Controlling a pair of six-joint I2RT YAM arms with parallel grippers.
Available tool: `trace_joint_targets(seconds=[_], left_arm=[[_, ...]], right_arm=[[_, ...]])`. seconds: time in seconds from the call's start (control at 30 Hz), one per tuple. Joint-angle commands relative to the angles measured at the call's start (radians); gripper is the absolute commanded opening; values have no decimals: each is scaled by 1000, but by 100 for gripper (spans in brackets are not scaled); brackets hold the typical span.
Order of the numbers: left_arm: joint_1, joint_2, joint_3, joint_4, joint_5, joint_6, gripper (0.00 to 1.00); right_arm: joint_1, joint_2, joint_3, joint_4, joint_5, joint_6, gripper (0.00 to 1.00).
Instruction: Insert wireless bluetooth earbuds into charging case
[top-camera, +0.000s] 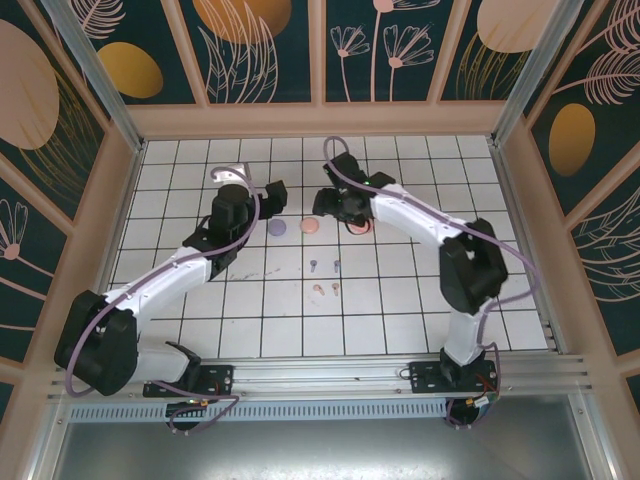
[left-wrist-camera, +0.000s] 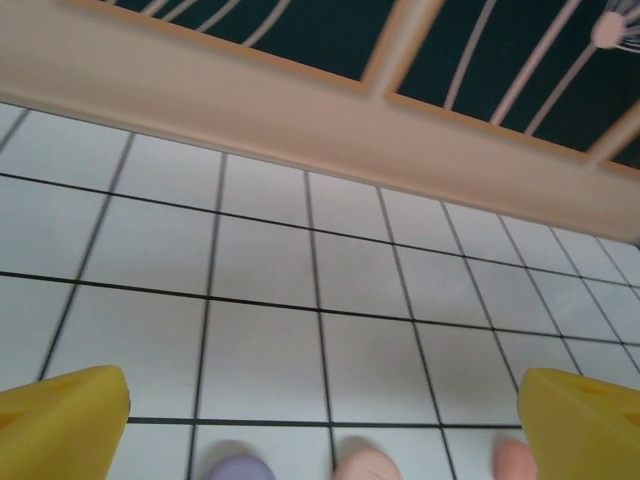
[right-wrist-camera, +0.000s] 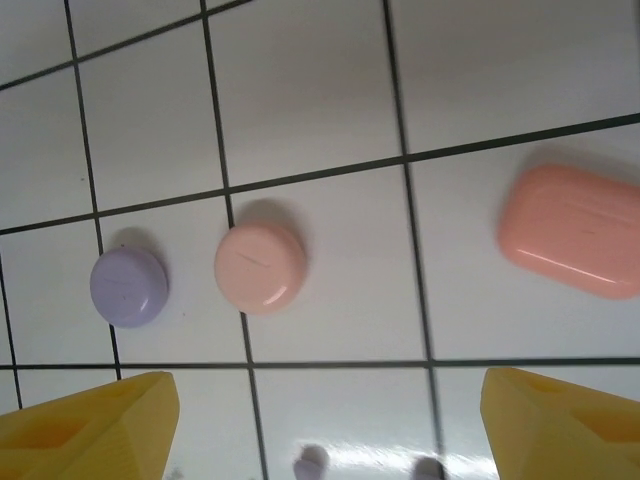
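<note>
Left hand (top-camera: 272, 197) and right hand (top-camera: 335, 205) are both spread wide, grasping nothing, above the far half of the white tiled desk (top-camera: 420, 300). Three closed cases lie in a row: lilac case (right-wrist-camera: 128, 287), pink case (right-wrist-camera: 260, 267) and coral case (right-wrist-camera: 572, 243), the last nearest the right hand. Nearer the arm bases, apart from the cases, two lilac-blue earbuds (top-camera: 314, 265) and two pinkish earbuds (top-camera: 318, 290) lie loose on the desk

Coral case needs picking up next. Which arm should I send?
Right, probably. The right gripper is open and almost over the coral case; the left gripper, also open, sits by the lilac case, with the pink case between.
</note>
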Motion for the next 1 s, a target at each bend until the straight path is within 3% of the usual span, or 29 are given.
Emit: trace_joint_targets(seconds=[0.0, 0.13, 0.3, 0.97], left_arm=[[56, -19, -39, 19, -21, -58, 99], [131, -10, -62, 30, 48, -107, 99], [158, -6, -96, 64, 68, -124, 99], [178, -32, -156, 132, 115, -145, 99]], right_arm=[[19, 118, 127, -125, 21, 56, 78], [28, 254, 275, -196, 13, 78, 77], [33, 360, 407, -258, -7, 101, 76], [82, 553, 613, -343, -22, 125, 72]])
